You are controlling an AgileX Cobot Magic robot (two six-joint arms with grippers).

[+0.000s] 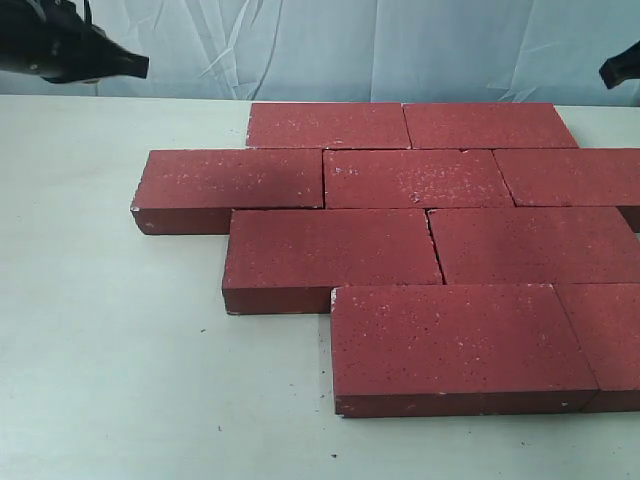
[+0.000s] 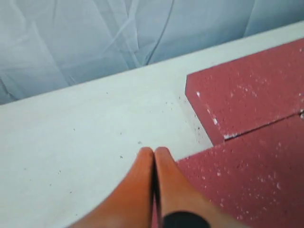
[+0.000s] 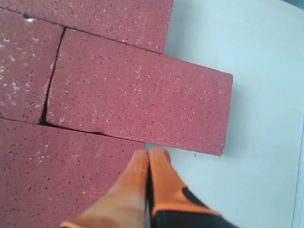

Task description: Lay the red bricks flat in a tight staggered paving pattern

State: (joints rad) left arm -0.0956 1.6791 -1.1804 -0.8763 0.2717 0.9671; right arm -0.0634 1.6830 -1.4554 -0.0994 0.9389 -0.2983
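Several red bricks lie flat on the white table in four offset rows, packed side by side, running off the right edge of the exterior view. My left gripper is shut and empty, held above the table beside a brick corner; in the exterior view it is the dark shape at the top left. My right gripper is shut with nothing in it, above the edge of one brick and next to another; in the exterior view only its dark tip peeks in at the top right.
A pale blue wrinkled sheet hangs behind the table's far edge. Bare white table surface lies to the left of and in front of the bricks, with small dark crumbs scattered on it.
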